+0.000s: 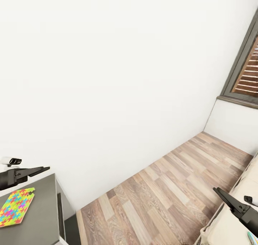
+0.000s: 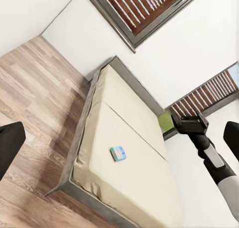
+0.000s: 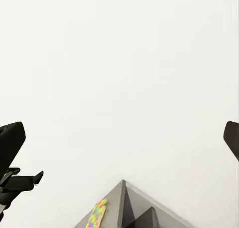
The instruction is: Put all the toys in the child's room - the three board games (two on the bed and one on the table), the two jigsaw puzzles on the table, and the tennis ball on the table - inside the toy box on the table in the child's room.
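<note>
Left gripper [image 1: 36, 171]: jaws parted wide, empty, poised over the dark desk [image 1: 43, 216]. One jigsaw puzzle [image 1: 15, 206] lies flat on the desk just beside it. Wood floor [image 1: 161, 198] separates desk from bed [image 2: 129, 153]. A small flat box, probably a board game [image 2: 118, 153], rests mid-mattress. Right gripper [image 1: 233, 202]: jaws parted wide, empty, at the bed's edge. Judgement: robot in transit; square the base to the bed and bring the box well within reach before grasping.

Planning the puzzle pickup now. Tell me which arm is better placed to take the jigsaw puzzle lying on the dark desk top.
Left. The left tool hangs open at the edge of the table, close to the jigsaw puzzle. The right tool is across the floor, over the bed.
</note>
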{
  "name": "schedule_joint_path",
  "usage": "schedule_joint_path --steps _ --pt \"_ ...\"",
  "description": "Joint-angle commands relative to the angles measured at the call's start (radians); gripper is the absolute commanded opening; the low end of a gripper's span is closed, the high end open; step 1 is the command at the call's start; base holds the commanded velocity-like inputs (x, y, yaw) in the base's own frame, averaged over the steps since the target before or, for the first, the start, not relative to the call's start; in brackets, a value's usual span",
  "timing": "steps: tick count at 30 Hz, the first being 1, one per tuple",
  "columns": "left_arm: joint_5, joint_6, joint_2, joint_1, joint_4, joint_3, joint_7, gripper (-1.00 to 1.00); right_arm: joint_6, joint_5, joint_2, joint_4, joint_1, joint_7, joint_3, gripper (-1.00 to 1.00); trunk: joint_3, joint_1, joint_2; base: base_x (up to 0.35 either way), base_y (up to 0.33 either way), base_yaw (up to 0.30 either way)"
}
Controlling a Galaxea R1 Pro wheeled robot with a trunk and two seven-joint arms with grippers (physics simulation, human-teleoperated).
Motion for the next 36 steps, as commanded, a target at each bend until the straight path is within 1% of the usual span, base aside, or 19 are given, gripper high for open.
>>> schedule_joint_path --steps 1,36 --pt "-0.001 0.011 0.0 -0.001 0.0 0.0 -0.004 1.0 0.007 -0.005 0.0 0.0 0.0 -0.001 0.0 1.0 -0.002 0.001 -0.002 0.0 -0.002 -0.281" --pt "-0.002 0.011 0.0 -0.001 0.0 0.0 -0.004 1.0 0.008 -0.01 -0.001 0.001 0.0 -0.001 -0.002 1.0 -0.002 0.001 -0.002 0.0 0.0 -0.281"
